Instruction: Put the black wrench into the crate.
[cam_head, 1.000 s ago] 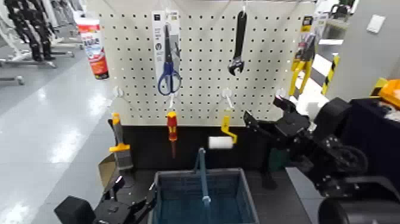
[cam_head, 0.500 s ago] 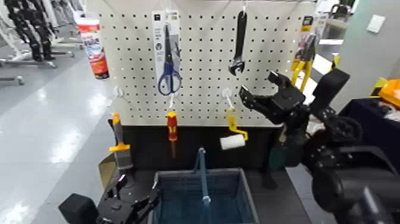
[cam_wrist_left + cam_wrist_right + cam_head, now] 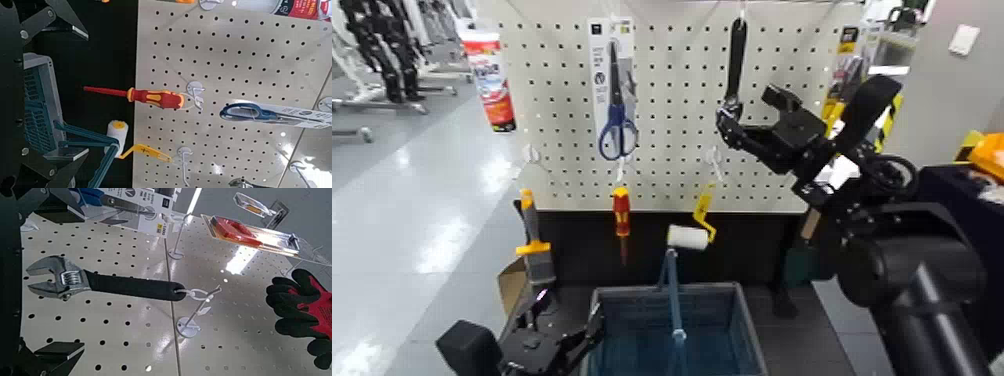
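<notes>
On the left, my left gripper (image 3: 570, 315) waits low beside the crate (image 3: 717, 288), its fingers spread. Next along, the paint roller (image 3: 689, 237) has swung leftward within the last half second, so I judge it got nudged and is worth keeping clear of. Further right, the black wrench (image 3: 736, 60) hangs from its peg, jaw end down. My right gripper (image 3: 748, 112) has risen from roller height to the wrench's head; its claw stands wide and grasps nothing. That puts me at the pick-up: I should straddle the tool squarely, close, then ease it off the hook
</notes>
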Controlling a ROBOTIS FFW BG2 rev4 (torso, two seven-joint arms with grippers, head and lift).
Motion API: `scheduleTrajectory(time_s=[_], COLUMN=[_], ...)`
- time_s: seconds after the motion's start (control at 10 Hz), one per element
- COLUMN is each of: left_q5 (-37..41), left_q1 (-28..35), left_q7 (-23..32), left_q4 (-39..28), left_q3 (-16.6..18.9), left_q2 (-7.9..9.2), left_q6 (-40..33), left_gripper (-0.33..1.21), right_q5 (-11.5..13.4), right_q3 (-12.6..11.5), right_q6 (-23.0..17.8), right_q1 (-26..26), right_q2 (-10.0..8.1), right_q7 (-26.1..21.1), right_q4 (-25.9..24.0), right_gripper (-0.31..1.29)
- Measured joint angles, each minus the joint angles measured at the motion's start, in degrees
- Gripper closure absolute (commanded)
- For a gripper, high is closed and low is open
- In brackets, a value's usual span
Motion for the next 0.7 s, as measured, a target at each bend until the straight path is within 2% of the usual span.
scheduleTrajectory(time_s=[0.3, 0.5, 0.6, 0.7], left_q5=[-0.08, -0.12, -0.16, -0.17], left_q1=[-0.35, -0.58, -0.63, -0.63], left_q7=[-0.27, -0.4, -0.4, -0.4], left_q4=[0.17, 0.2, 0.23, 0.27], left_q3=[-0.09, -0.17, -0.2, -0.2], left_q2=[0.01, 0.09, 0.1, 0.1], left_q6=[0.18, 0.36, 0.44, 0.46], left_gripper=[0.26, 0.26, 0.26, 0.26], right_q5=[-0.34, -0.69, -0.76, -0.78], right_q3=[1.17, 1.72, 1.87, 1.93], right_q6=[-1.01, -1.3, -1.33, -1.29], right_q1=[-3.23, -4.25, -4.4, -4.52], right_q2=[0.2, 0.25, 0.27, 0.27], right_q7=[0.33, 0.33, 0.26, 0.12], right_q4=[1.89, 2.68, 2.81, 2.82], right_gripper=[0.16, 0.23, 0.32, 0.62])
